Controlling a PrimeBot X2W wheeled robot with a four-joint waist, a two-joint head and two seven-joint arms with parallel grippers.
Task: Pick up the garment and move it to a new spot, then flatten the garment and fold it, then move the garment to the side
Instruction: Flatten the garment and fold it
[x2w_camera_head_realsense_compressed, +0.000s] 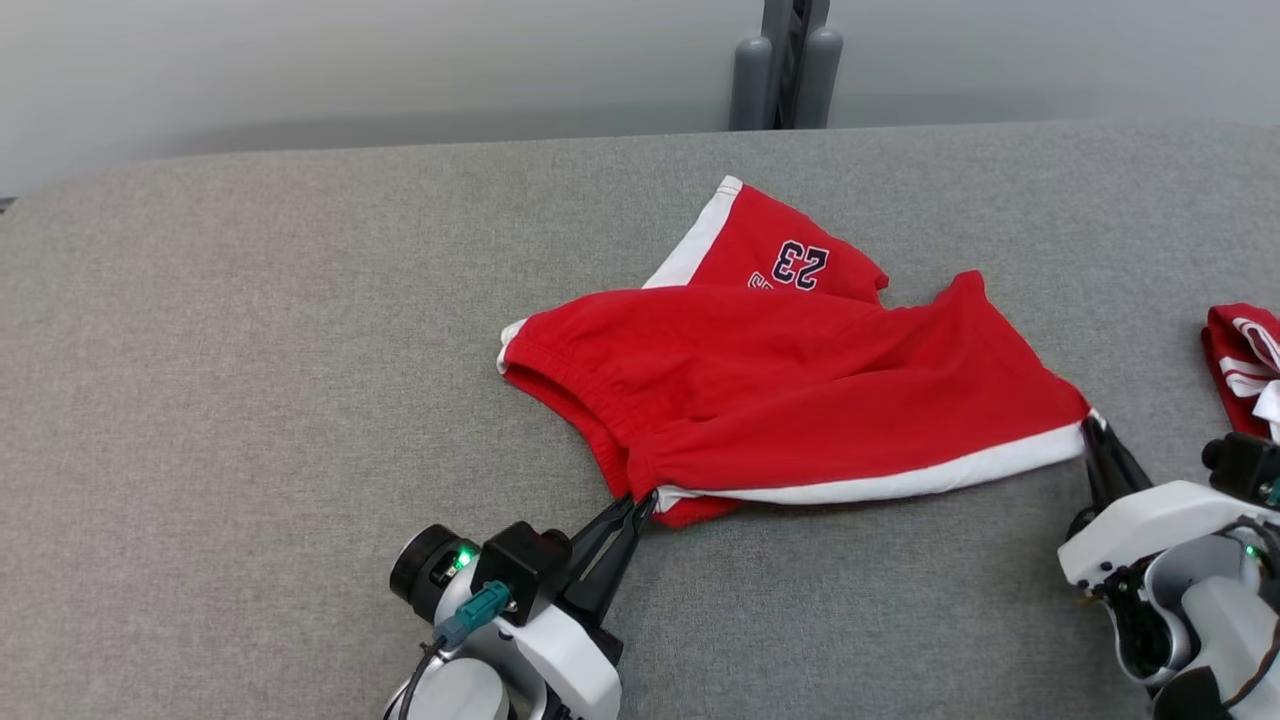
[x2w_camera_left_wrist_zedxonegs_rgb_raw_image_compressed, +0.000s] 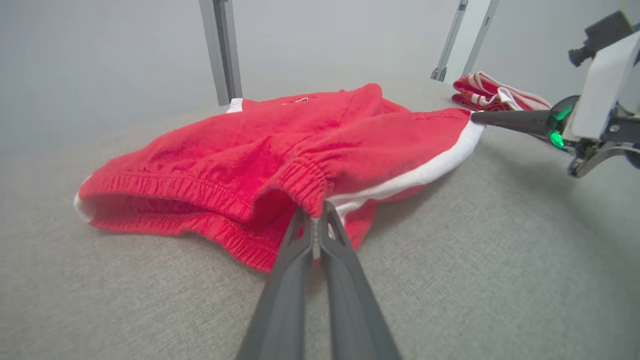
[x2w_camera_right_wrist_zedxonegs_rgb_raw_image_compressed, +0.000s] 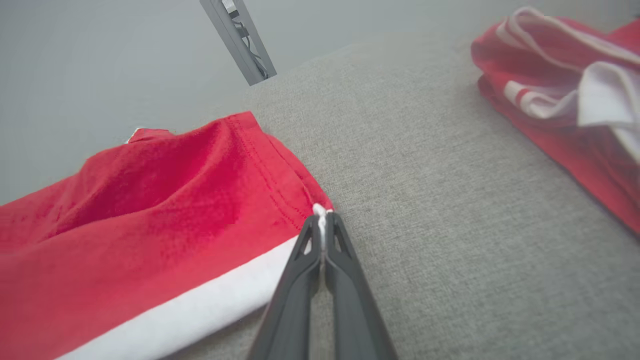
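Note:
The garment (x2w_camera_head_realsense_compressed: 800, 380) is a pair of red shorts with white side stripes and a "23" print, lying rumpled on the grey table (x2w_camera_head_realsense_compressed: 250, 350). My left gripper (x2w_camera_head_realsense_compressed: 640, 502) is shut on the waistband's near end, where the elastic meets the white stripe (x2w_camera_left_wrist_zedxonegs_rgb_raw_image_compressed: 316, 212). My right gripper (x2w_camera_head_realsense_compressed: 1092, 425) is shut on the leg hem's corner at the end of that stripe (x2w_camera_right_wrist_zedxonegs_rgb_raw_image_compressed: 321, 212). The left wrist view also shows the right gripper's fingers (x2w_camera_left_wrist_zedxonegs_rgb_raw_image_compressed: 510, 120) pinching that corner. One leg lies folded back under the other, print side up.
A second red and white garment (x2w_camera_head_realsense_compressed: 1245, 365) lies bunched at the table's right edge, close beside my right arm, and shows as a pile (x2w_camera_right_wrist_zedxonegs_rgb_raw_image_compressed: 565, 100) in the right wrist view. A grey stand (x2w_camera_head_realsense_compressed: 785, 65) rises behind the table's far edge.

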